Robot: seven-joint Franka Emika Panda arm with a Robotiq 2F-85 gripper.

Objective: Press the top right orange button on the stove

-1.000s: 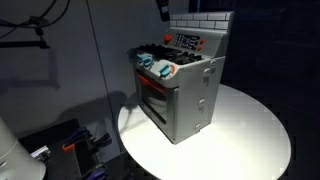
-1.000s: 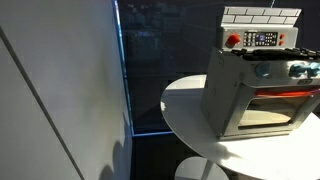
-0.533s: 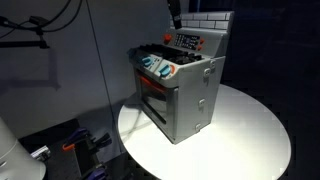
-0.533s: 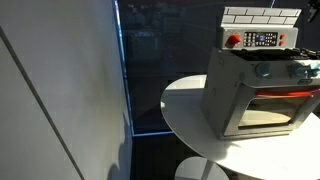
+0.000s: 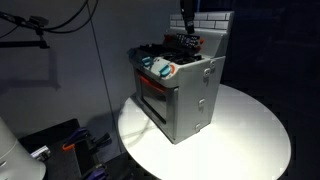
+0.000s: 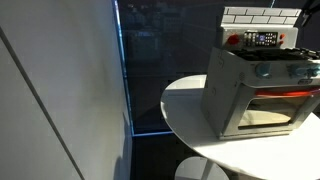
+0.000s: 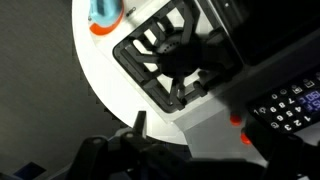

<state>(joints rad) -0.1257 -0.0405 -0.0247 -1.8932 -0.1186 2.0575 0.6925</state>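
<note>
The pincer [image 5: 187, 30] hangs just above the back panel of the toy stove [image 5: 185, 95] in an exterior view; how wide its jaws stand I cannot tell. The stove sits on a round white worktop [image 5: 250, 130]. In an exterior view from the oven-door side, an orange button [image 6: 233, 40] sits beside the keypad [image 6: 264, 39]. In the wrist view, the black burner grate [image 7: 175, 55] lies below, and the pincer is a dark blur.

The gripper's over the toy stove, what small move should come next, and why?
Probably lower toward the orange button on the back panel of the stove: in an exterior view the gripper hangs above that panel, not touching it, so the button looks unpressed.
</note>
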